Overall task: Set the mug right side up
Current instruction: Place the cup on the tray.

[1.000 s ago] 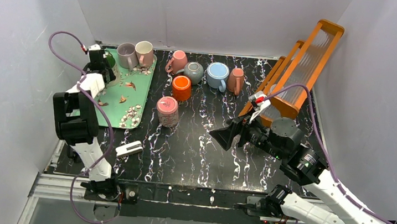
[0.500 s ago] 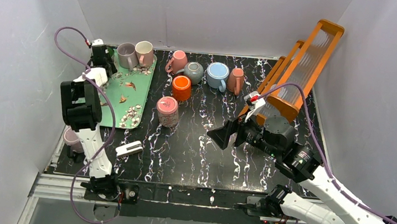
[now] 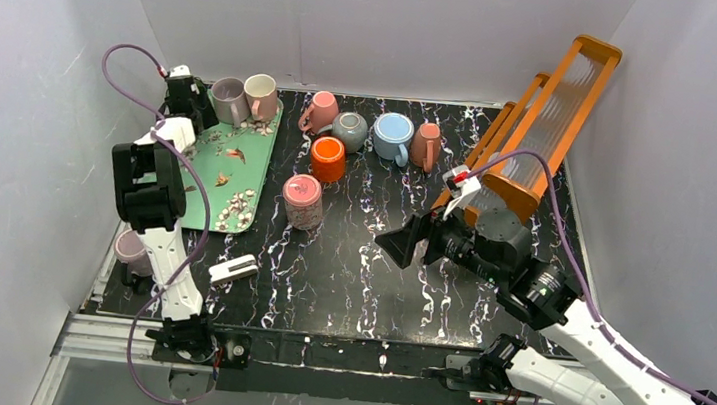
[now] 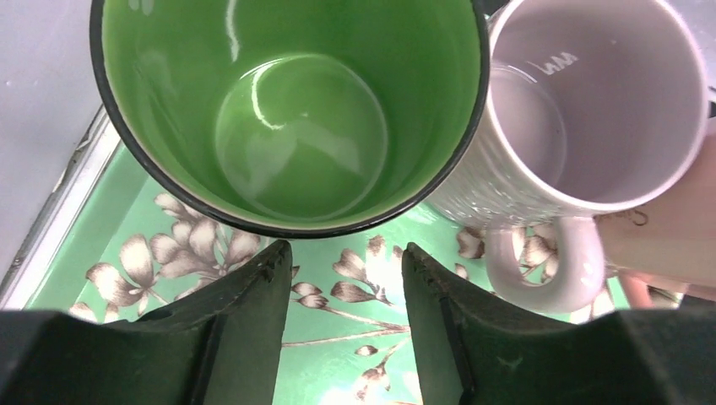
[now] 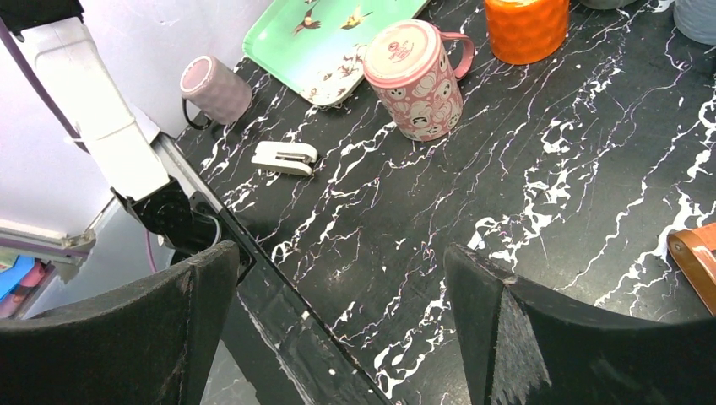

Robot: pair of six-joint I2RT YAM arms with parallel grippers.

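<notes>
A pink patterned mug (image 3: 301, 201) stands on the black marble table, its flat base seemingly upward and its handle to the right; it also shows in the right wrist view (image 5: 414, 76). My right gripper (image 3: 400, 247) is open and empty, hovering over the table's middle, to the right of and nearer than this mug (image 5: 338, 253). My left gripper (image 3: 187, 102) is open at the back left over the green tray (image 4: 355, 337). Its jaws stand just short of an upright green mug (image 4: 287, 110), not touching it.
A lilac mug (image 4: 591, 110) touches the green one on the tray (image 3: 248, 166). An orange mug (image 3: 328, 158) and several more mugs line the back. An orange rack (image 3: 544, 121) leans at the right. A white clip (image 3: 233, 269) and a lilac mug (image 3: 131, 251) lie near the left arm.
My left arm has drawn up and swung its gripper toward the back over the tray, uncovering the lilac mug by its base. My right gripper has barely moved.
</notes>
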